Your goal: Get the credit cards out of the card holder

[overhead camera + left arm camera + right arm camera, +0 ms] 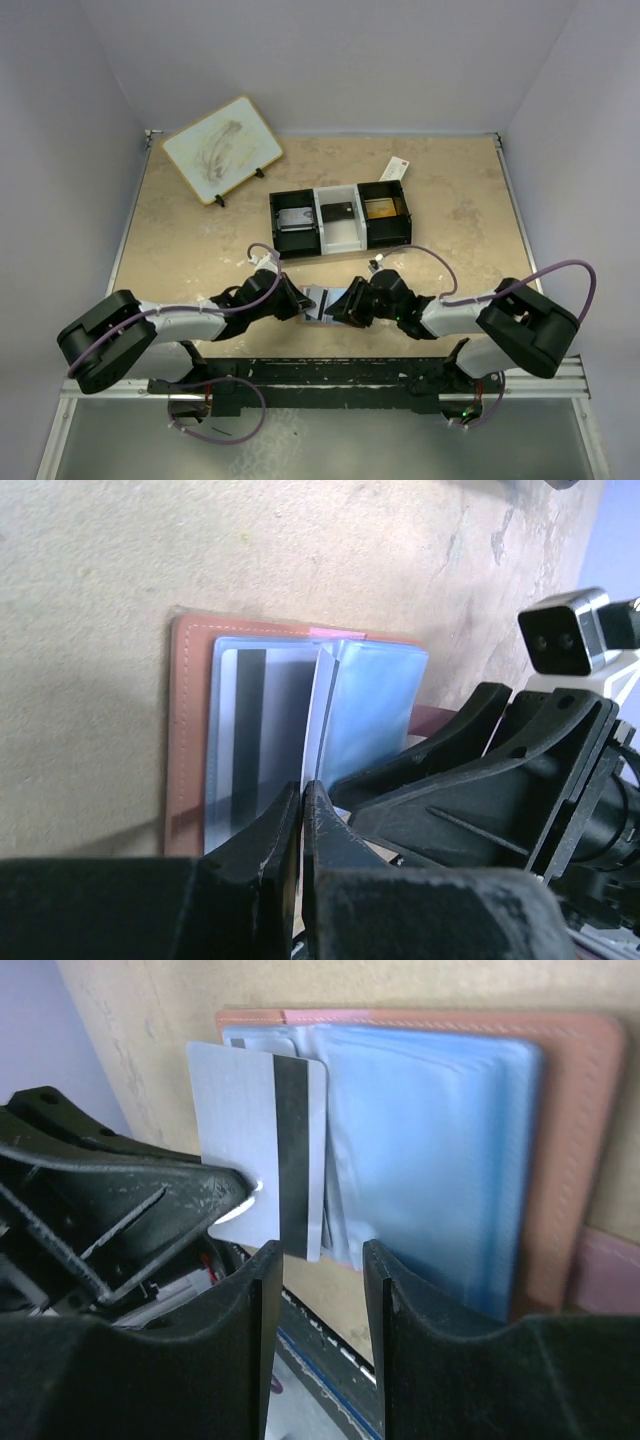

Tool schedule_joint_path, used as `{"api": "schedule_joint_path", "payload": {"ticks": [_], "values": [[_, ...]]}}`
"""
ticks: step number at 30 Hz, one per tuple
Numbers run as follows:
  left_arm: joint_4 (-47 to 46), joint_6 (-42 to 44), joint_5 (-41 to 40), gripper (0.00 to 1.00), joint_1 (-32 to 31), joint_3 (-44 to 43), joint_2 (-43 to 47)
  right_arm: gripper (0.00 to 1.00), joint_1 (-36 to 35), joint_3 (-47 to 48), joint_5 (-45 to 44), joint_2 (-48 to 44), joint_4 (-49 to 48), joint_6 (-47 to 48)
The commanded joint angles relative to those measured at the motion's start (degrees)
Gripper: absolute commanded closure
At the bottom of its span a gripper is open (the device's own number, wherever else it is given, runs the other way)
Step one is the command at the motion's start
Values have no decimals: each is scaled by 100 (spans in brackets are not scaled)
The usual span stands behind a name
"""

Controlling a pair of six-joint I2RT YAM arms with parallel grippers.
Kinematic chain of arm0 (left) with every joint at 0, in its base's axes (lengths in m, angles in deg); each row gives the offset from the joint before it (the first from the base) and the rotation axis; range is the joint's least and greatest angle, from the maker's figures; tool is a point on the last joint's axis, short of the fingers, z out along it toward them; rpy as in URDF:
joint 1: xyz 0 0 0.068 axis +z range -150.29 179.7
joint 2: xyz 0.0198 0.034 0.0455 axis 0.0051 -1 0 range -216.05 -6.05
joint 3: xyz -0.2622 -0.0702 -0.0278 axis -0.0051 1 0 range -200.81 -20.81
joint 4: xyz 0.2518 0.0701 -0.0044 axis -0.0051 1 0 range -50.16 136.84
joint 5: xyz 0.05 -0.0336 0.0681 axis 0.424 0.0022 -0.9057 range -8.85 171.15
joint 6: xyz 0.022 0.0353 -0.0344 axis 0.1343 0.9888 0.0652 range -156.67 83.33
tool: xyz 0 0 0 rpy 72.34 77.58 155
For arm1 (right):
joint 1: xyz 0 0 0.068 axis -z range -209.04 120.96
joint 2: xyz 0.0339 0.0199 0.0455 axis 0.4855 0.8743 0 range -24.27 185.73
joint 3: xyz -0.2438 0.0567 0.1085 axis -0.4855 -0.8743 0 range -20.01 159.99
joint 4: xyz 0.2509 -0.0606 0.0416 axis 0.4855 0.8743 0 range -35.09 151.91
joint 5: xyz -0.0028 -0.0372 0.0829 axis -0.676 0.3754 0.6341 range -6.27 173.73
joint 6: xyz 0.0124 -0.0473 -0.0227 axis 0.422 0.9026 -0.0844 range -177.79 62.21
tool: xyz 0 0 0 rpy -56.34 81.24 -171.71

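Lying open, salmon card holder [575, 1160]; left end effector [302, 810] clenched on striped silvery card [262, 1155]; right end effector [322, 1270] released.

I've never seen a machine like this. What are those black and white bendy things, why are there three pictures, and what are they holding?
Those are two robot arms, each ending in a two-finger pincher called a gripper. One picture looks down from above the table; the other two come from small cameras on each wrist, so you see the fingers up close. On the table lies an open tan card holder with shiny blue pockets. The left gripper is pinched shut on a silvery credit card with a dark stripe, which sticks partway out of a pocket. The right gripper is open beside it, holding nothing. Farther back stand a three-part tray and a small white board.
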Motion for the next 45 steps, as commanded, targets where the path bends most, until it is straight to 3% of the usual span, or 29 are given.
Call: {"api": "schedule_joint_path", "payload": {"ticks": [1, 14, 23, 29, 45], "values": [[-548, -498, -168, 100, -1, 307, 116, 58, -5, -523, 62, -161, -796, -523], [-1608, -990, 67, 100, 1, 606, -84, 63, -5, -527, 235, 263, -1813, -655], [-2369, -1381, 181, 100, -1, 809, -355, 63, 91, -734, 501, 916, -2660, -1347], [-2394, -1426, 148, 100, -1, 858, -315, 64, 91, -984, 496, 1535, -4105, -1714], [-2463, -1367, 392, 100, -8, 853, -504, 65, 321, -845, 532, 1884, -4387, -1780]]}}
